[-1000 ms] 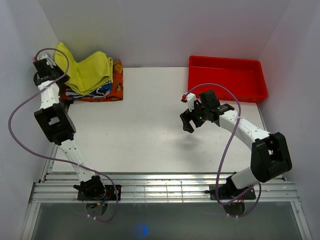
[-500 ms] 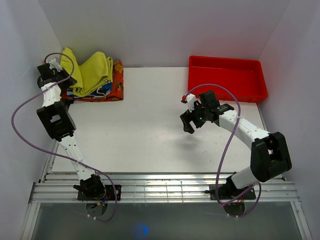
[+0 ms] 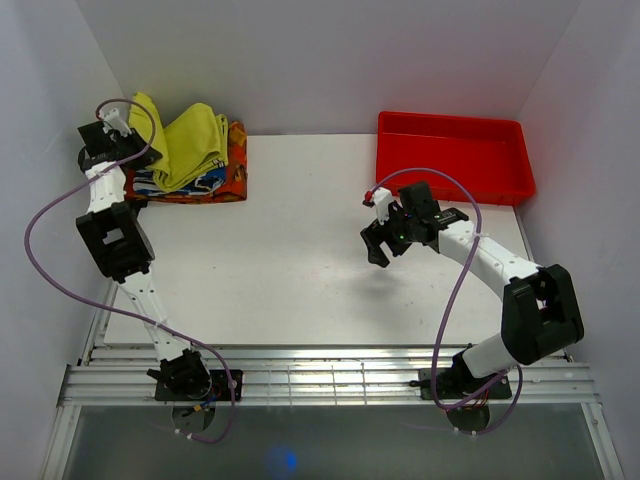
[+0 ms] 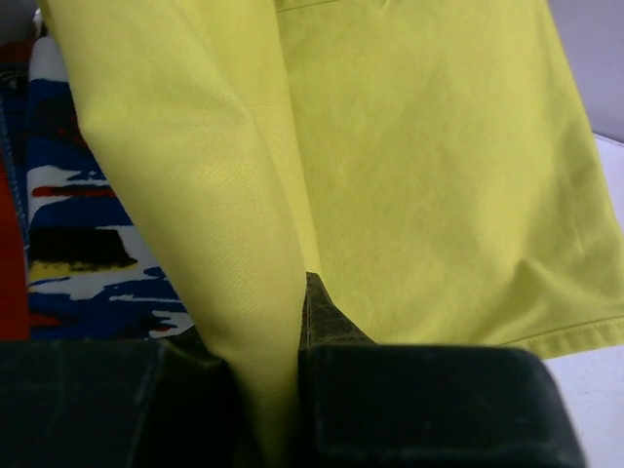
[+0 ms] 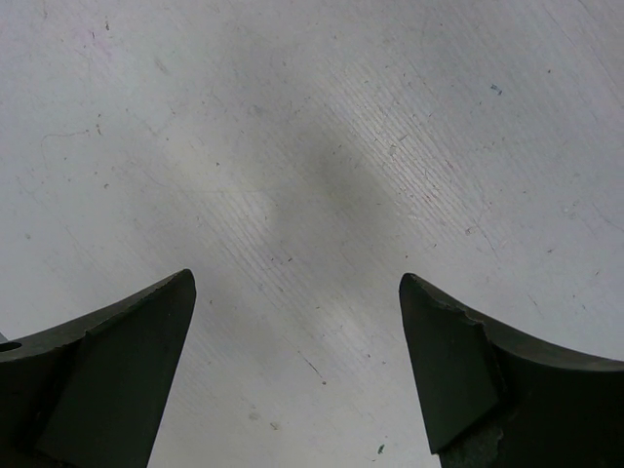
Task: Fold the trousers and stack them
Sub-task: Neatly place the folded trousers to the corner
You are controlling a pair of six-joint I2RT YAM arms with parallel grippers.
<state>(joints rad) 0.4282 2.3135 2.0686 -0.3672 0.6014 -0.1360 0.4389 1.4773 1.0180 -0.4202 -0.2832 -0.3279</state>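
From above: note trousers (image 3: 185, 145) heaped atop a patterned garment (image 3: 215, 185), well left of the red tray (image 3: 450, 122); right hand (image 3: 375, 240) near that tray, spread wide, empty.

At left wrist: left hand (image 4: 278, 390) pinching a limp fold. Likely soft, light, prone to sagging; better gripped along a hem.

At right wrist: only bare bench (image 5: 292, 146).

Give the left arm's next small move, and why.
Probably carry the pinched fold rightward over the stack and lay it flat before letting go. The left fingers are shut on a raised fold of the yellow-green cloth trousers, which lie bunched on the folded blue, white and orange patterned garment; the right fingers hang open over the white table.
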